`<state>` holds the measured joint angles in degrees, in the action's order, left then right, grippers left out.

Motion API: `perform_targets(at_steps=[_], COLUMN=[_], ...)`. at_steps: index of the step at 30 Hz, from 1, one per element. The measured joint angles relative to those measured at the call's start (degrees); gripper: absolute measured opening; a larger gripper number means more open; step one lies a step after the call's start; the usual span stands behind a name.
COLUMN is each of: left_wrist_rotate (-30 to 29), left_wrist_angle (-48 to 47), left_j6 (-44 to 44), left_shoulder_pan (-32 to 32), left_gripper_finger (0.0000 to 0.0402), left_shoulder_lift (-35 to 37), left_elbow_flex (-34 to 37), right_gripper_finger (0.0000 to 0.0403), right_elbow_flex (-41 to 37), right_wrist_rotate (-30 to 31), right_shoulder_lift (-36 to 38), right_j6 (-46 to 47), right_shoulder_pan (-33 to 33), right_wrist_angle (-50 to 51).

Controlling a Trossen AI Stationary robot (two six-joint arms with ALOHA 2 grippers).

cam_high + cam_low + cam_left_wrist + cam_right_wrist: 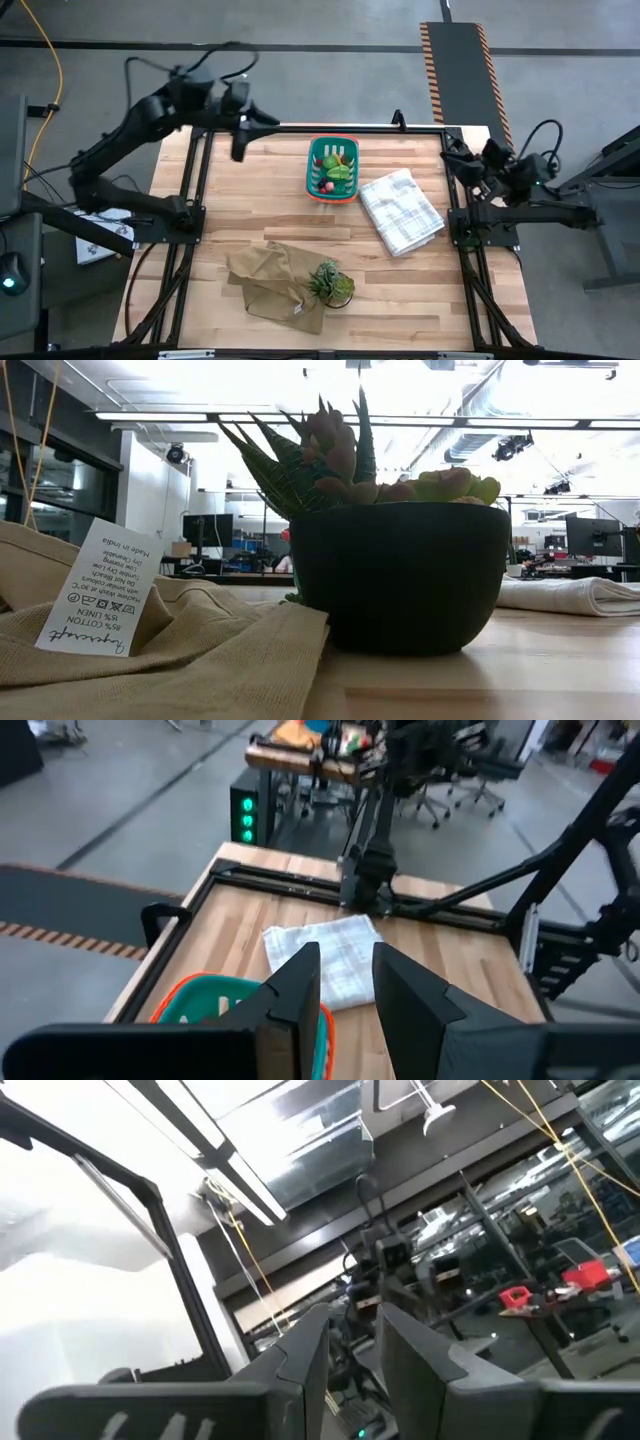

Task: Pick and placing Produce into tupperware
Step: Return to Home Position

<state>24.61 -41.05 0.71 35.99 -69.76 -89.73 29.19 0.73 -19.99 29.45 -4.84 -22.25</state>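
The teal slotted plastic basket (333,169) stands at the far middle of the wooden desk (420,290), just beside the white checked folded cloth (401,210); the small toy produce (338,174) lies inside it; the left tool (345,982) hangs over the desk's far left part, fingers narrowly apart, empty; the right tool (352,1348), by the far right corner, likewise.

I'm seeing a white checked cloth (401,210) lying folded toward the right side of the wooden table (260,190). Well apart from it, a crumpled tan cloth (272,285) is lying with a spiky potted plant (330,283) sitting against its right edge. A white care label (95,592) is showing on the tan cloth.
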Motion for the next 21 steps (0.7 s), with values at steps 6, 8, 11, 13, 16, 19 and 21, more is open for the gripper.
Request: perform_targets(at_steps=[6,8,11,13,16,19,21], left_wrist_rotate=[-0.7,-1.7,-2.4,-2.7,-3.8,-4.7,-4.7], left_wrist_angle=[8.3,12.2,16.6,18.6,20.4,21.2,21.5], left_j6=[-7.0,-9.9,-14.2,-17.2,-20.4,-22.4,-23.4], left_shoulder_pan=[0.0,0.0,0.0,0.0,0.0,0.0,0.0], left_gripper_finger=[0.0083,0.0083,0.0083,0.0083,0.0083,0.0083,0.0083], left_shoulder_lift=[14.1,19.6,27.1,31.4,37.2,41.9,44.3], left_elbow_flex=[16.2,22.5,30.7,35.3,40.5,44.0,45.8], right_gripper_finger=[0.0079,0.0079,0.0079,0.0079,0.0079,0.0079,0.0079], right_elbow_flex=[0.0,0.0,-0.1,-0.1,-0.1,-0.1,-0.1], right_wrist_rotate=[0.2,0.2,0.3,0.7,3.1,5.1,5.3], right_shoulder_lift=[1.3,1.2,0.9,0.7,0.6,0.5,0.5], right_j6=[0.0,0.3,1.2,1.5,1.6,2.5,3.5], right_shoulder_pan=[0.0,0.0,0.0,0.0,0.0,0.0,0.0], right_wrist_angle=[2.5,3.5,3.9,4.1,5.9,7.6,8.8])
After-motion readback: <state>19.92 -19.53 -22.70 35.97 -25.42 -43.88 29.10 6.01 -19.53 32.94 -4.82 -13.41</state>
